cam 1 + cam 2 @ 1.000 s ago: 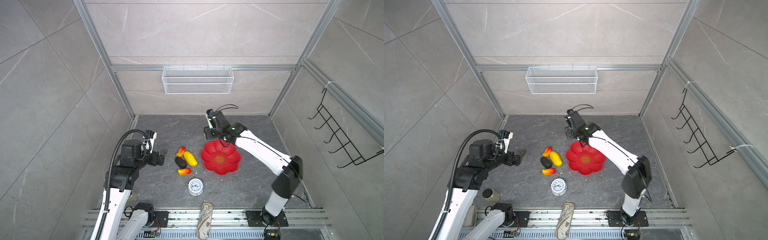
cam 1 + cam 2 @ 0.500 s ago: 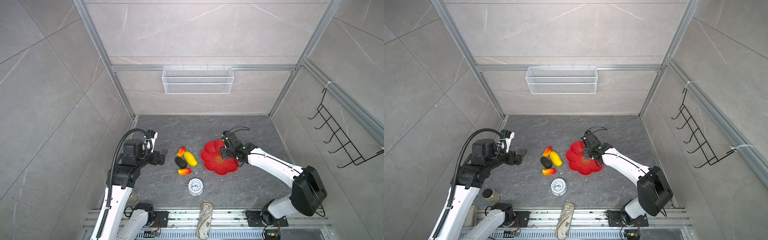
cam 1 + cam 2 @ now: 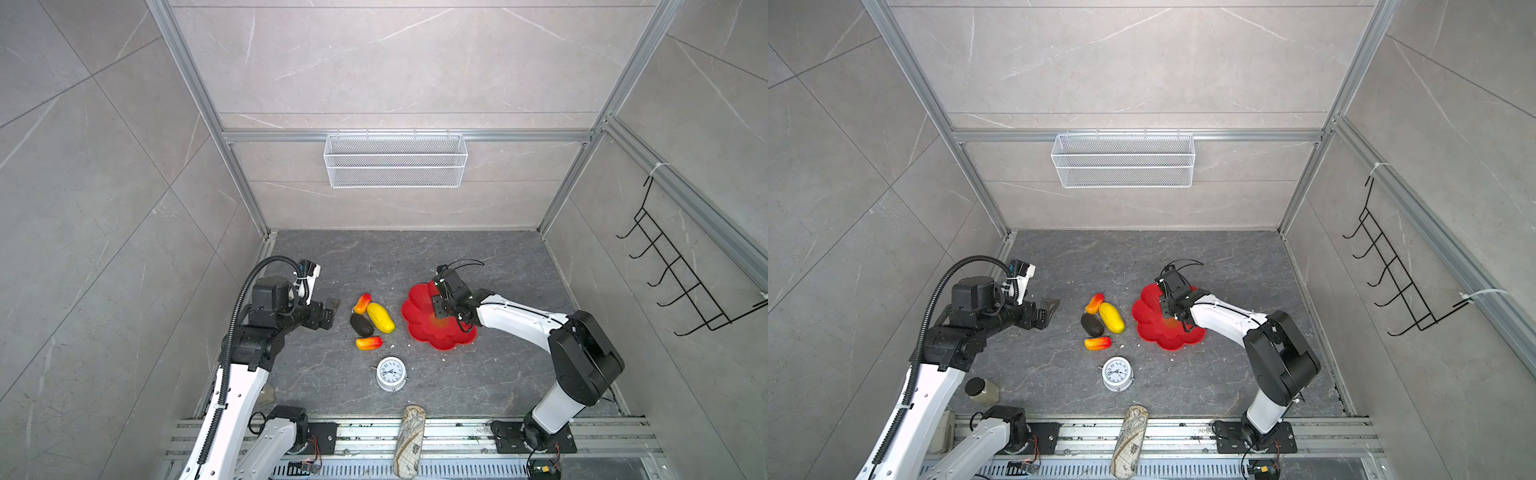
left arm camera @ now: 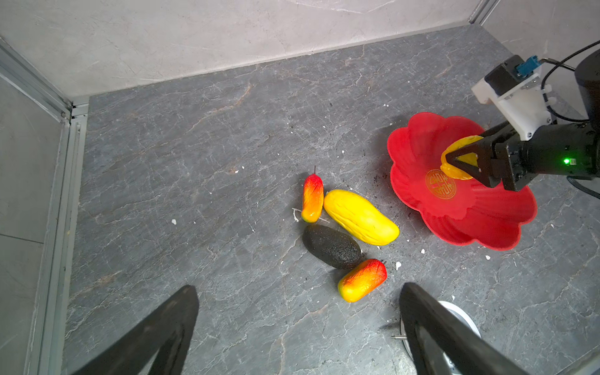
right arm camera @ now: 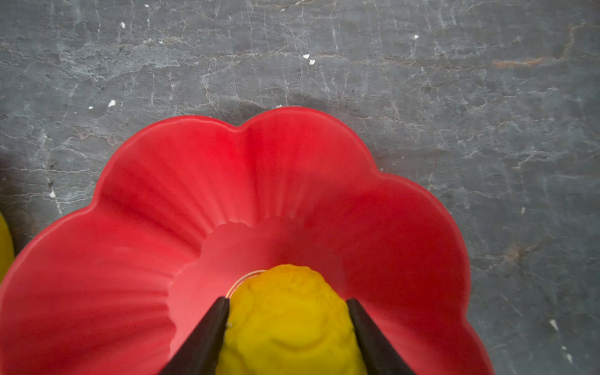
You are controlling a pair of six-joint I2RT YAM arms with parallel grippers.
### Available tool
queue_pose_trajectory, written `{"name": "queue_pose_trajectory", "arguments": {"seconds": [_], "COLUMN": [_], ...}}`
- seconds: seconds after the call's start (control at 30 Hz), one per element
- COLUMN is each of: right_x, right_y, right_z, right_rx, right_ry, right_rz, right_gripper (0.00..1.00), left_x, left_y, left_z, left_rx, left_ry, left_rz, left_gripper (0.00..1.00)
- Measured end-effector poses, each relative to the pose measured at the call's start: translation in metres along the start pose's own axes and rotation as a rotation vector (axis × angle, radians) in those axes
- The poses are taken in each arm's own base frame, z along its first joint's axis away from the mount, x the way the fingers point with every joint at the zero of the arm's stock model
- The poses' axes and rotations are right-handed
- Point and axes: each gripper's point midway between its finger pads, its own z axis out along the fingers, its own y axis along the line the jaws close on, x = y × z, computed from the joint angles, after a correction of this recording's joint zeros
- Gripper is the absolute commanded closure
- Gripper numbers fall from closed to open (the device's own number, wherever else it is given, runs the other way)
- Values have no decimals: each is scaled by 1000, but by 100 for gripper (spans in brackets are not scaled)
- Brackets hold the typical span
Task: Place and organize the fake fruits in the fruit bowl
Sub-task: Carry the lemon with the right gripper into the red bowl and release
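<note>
My right claw [image 4: 461,162], reaching in from the right, is clenched on the ribbed yellow fruit [image 5: 289,324], with a black finger [image 5: 207,334] pressed to each flank. The fruit is inside the red fruit bowl [image 4: 487,227], beside the gold emblem [image 4: 440,184] at its centre. Whether it touches the bowl's floor cannot be told. In both top views the bowl sits right of centre on the grey stone tabletop [image 3: 415,257], and my right wrist covers part of its scalloped rim.

Four fruits lie on the tabletop to the left of the bowl, outside it:
- The long yellow oval [image 4: 360,217] is nearest the rim but apart from it.
- The blackish oval [image 4: 331,246] is just beside the yellow one, on its left.
- One orange-red oval [image 4: 312,198] lies at the far end of the group.
- The other orange-red oval [image 4: 362,281] lies at the near end, against the blackish one.

A white alarm clock [image 3: 390,374] lies face up, nearer than the fruits.

My left claw [image 3: 328,311] hangs to the left of the fruit group, released and empty. Its two fingers [image 4: 162,324] are spread wide and point toward the fruits.
</note>
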Motion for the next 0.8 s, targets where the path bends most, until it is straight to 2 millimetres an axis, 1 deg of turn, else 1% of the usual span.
{"name": "queue_pose_trajectory", "arguments": {"seconds": [0.27,0.43,0.67,0.8], "right_x": [7,4,4,5], "right_y": [2,3,3,3], "right_z": [17,18,20,21], "right_rx": [2,-2,-4,-4], "right_ry": [6,-3,-4,-1], "right_rz": [0,3,-8,-8], "right_gripper": [44,43,36,36], "left_x": [0,-1,-2,-2], "left_y": [0,0,0,0], "left_z": [6,6,6,5], "left_rx": [8,11,10,10], "left_ry": [8,5,2,0], "left_rz": [10,13,14,15], "left_gripper": [0,0,0,0]}}
